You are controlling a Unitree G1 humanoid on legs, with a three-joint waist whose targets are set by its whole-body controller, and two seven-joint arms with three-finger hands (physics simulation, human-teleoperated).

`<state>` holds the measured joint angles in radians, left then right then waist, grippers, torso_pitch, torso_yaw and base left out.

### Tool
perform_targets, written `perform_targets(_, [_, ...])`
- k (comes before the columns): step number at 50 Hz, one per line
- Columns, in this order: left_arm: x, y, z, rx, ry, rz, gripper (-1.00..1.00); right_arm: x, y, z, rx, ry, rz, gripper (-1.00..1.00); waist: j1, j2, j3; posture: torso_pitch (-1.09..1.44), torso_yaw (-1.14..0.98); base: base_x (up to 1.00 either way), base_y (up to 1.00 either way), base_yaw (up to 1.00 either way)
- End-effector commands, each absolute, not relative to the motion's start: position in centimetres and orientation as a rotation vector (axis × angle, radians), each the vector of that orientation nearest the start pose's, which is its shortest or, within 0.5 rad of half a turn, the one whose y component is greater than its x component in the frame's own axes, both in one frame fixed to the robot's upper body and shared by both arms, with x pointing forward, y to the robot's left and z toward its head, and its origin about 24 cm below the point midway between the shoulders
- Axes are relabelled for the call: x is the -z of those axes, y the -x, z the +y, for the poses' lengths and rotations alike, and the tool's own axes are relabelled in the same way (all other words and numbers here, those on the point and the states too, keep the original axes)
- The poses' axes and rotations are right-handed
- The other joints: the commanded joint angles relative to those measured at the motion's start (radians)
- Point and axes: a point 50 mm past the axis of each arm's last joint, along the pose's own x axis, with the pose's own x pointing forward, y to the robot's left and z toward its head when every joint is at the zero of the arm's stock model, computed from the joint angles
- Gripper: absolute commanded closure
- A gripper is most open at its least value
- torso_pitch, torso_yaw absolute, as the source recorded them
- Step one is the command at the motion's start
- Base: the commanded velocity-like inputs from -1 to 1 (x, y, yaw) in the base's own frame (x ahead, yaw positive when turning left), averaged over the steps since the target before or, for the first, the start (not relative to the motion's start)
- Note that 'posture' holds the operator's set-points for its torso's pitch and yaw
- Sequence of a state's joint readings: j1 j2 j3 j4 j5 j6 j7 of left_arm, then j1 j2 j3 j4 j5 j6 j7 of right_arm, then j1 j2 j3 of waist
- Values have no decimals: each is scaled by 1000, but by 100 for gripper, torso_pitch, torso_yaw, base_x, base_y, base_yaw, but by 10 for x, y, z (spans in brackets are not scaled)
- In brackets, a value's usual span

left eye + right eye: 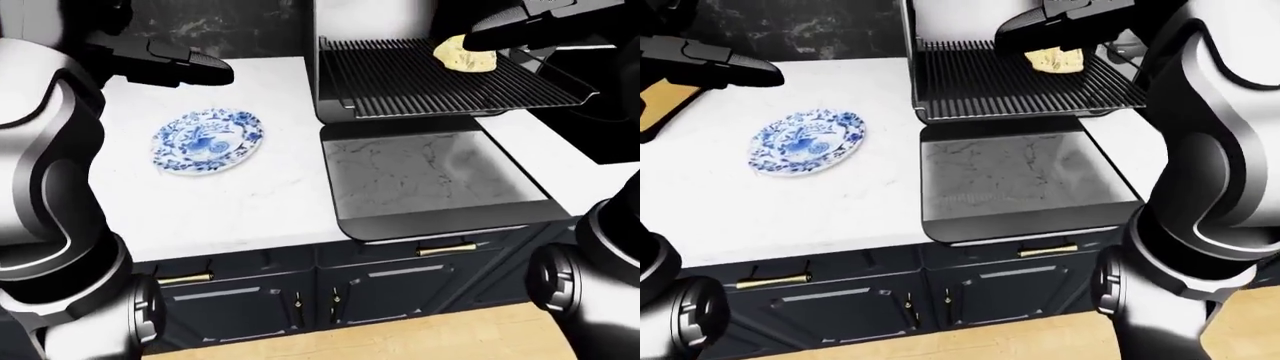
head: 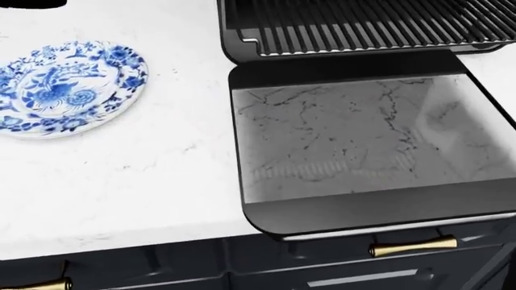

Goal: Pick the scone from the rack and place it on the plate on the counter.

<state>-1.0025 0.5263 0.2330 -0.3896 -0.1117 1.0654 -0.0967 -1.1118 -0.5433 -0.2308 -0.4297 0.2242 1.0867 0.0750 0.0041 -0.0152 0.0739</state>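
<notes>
Scone (image 1: 463, 54) lies on rack (image 1: 420, 82) under right hand (image 1: 520, 26).

A pale, lumpy scone (image 1: 463, 54) is seen resting on the dark wire rack (image 1: 440, 79), toward its upper right in the left-eye view. Well apart to the left, a round blue-and-white patterned plate (image 1: 208, 140) is laid flat on the white counter (image 1: 230, 202).

White marble-look surface (image 2: 145, 181) with faint grey veins, smooth and softly glossy. Round glazed ceramic plate with blue floral pattern (image 2: 68, 84), shiny. Dark metal wire rack (image 1: 440, 79), matt bars. Pale yellow scone (image 1: 462, 54), rough and crumbly. Open oven door with reflective glass pane (image 2: 363, 136). Navy cabinet fronts (image 1: 890, 296), satin, with polished brass handles (image 2: 413, 246)
</notes>
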Motion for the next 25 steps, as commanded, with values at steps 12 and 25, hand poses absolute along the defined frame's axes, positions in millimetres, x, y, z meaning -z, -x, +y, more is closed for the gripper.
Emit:
perform_targets(12, [-363,-282,203,-95,-259,-460,-100,-393,-262,-191,24,230,-577,-100,7,-34,-41,0,0,0,16,0])
perform_targets(25, [-363,-282,202,-93,-262,-459,-100,-394,-262,-192,34,209,-586,-100,-1,-11,-4,0,0,0,14,0])
